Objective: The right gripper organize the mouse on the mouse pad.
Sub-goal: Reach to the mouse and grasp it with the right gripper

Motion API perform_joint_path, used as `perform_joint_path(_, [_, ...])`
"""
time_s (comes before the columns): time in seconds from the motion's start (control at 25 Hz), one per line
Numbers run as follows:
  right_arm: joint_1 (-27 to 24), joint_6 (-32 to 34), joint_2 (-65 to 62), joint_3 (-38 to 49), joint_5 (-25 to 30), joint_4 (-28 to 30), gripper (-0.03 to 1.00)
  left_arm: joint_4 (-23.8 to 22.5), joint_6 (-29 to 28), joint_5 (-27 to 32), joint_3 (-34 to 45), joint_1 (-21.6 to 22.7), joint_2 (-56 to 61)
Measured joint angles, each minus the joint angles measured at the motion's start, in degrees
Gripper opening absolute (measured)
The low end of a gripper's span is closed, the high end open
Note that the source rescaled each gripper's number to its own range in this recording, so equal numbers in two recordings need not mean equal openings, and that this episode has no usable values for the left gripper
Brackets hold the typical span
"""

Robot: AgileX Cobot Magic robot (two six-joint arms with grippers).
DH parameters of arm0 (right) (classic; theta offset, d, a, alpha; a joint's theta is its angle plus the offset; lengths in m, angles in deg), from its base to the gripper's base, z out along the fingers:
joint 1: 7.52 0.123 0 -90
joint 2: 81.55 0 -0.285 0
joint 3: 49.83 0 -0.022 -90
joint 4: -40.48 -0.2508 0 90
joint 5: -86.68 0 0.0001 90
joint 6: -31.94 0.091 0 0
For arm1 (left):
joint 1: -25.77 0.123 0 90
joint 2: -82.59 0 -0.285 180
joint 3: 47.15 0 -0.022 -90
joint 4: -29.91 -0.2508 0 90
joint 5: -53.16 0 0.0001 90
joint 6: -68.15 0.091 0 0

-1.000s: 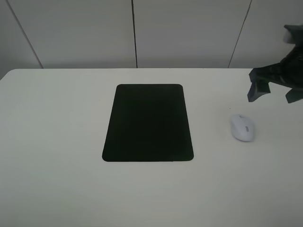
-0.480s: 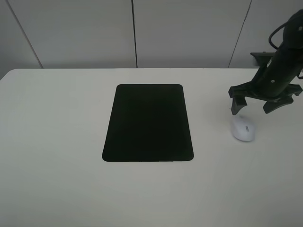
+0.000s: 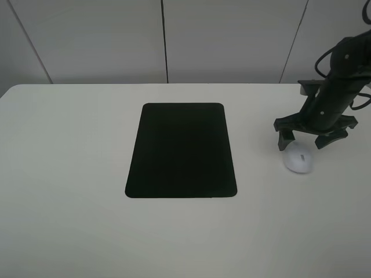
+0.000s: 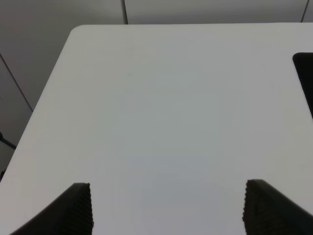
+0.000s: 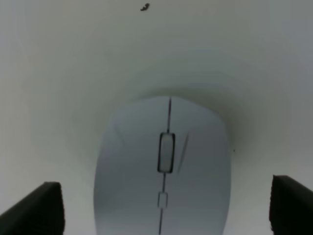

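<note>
High view: locate the mouse on the bare surface, well right of the mouse pad, not on it. Note the right gripper low over it, jaws spread wide, pinching nothing.

Left wrist view: confirm the left gripper above bare surface, jaws spread, holding nothing.

Right wrist view: see the mouse centred between the spread jaws, scroll wheel up. Expect a light, rigid, smooth shell, likely slippery. Grip both long flanks at mid-body, clear of the scroll wheel.

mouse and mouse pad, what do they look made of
The mouse looks like hard white plastic, smooth, faint sheen, with moulded seams by the wheel. The mouse pad looks like matte black fabric or rubber: thin, flat, no glare.
</note>
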Motion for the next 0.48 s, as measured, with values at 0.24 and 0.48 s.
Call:
perform_joint_path(0.24, [0.0, 0.2, 2.8, 0.0, -1.8, 0.2, 1.00, 0.0, 0.0, 0.0, 0.0, 0.0, 0.0])
perform_joint_path(0.48, [0.0, 2.4, 4.6, 0.0, -2.1, 1.7, 1.00, 0.0, 0.0, 0.0, 0.0, 0.0, 0.0])
